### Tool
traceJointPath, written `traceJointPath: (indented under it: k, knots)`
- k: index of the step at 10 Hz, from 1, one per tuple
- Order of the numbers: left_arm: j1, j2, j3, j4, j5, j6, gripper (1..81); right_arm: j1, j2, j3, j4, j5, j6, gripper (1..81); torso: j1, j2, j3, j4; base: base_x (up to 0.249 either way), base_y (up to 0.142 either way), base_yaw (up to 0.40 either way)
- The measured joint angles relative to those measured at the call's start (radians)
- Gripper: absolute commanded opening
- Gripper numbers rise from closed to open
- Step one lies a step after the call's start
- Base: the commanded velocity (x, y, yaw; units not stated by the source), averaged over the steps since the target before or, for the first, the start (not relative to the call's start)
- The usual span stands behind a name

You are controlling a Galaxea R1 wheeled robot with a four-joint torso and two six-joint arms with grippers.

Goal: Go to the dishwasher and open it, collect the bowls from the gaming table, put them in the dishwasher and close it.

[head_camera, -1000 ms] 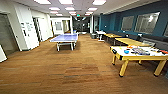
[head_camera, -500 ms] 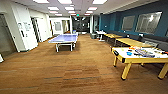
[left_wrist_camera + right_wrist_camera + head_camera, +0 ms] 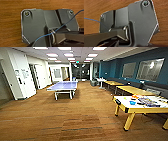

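Pincer state I cannot tell on either arm; both wrist views look down on brown wood-grain floor (image 3: 11, 25) past the robot's own dark plates. Further out, the gaming table (image 3: 130, 105), a white tabletop with yellow edge and legs, stands near on the right with colourful game boxes (image 3: 146, 101) on it; any bowls there are too blurred to make out. Beyond it, plain yellow tables (image 3: 135, 90) line the blue right wall. Far left of centre stands a blue table-tennis table (image 3: 63, 85).
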Motion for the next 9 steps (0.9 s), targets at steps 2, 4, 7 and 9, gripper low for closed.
traceJointPath:
  k: [2,4,7,9]
  knots:
    - [0.0,0.0,0.0,0.0,0.0,0.0,81.1,0.001,0.0,0.0,0.0,0.0,0.0,81.1,0.0,0.0,0.0,0.0,0.279,0.0,0.0]
    - [0.0,0.0,0.0,0.0,0.0,0.0,81.1,0.0,0.002,0.0,0.0,0.0,0.0,81.1,0.0,0.0,0.0,0.0,0.279,0.0,0.0]
    - [0.0,0.0,0.0,0.0,-0.001,0.0,81.1,0.0,0.002,0.0,0.0,0.0,0.0,81.1,0.0,0.0,0.0,0.0,0.279,0.0,0.0]
    - [0.0,0.0,0.0,0.0,-0.001,0.0,81.1,0.0,0.002,0.0,0.0,0.0,0.0,81.1,0.0,0.0,0.0,0.0,0.279,0.0,0.0]
